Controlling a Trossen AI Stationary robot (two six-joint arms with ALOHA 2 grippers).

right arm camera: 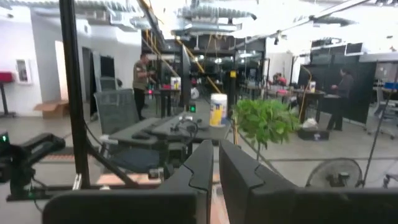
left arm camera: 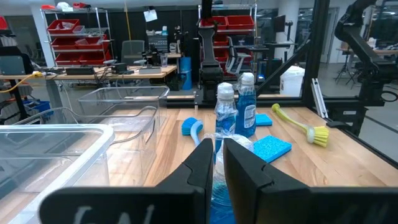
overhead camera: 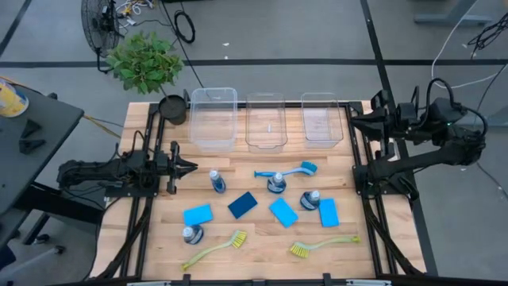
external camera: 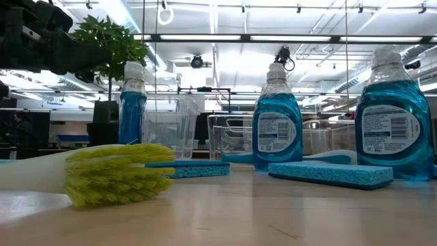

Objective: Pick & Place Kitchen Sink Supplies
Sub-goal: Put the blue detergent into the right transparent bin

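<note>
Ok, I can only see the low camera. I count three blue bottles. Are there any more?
Observer: Yes. From above there are four blue bottles.
Operator: Where's the left gripper? I can't find it.
Observer: The left gripper is at the table's left side, pointing toward the nearest bottle and holding nothing.
Operator: Are all the brushes yellow-green like mine?
Observer: No. One blue brush lies between the clear bins and the bottles.
</note>
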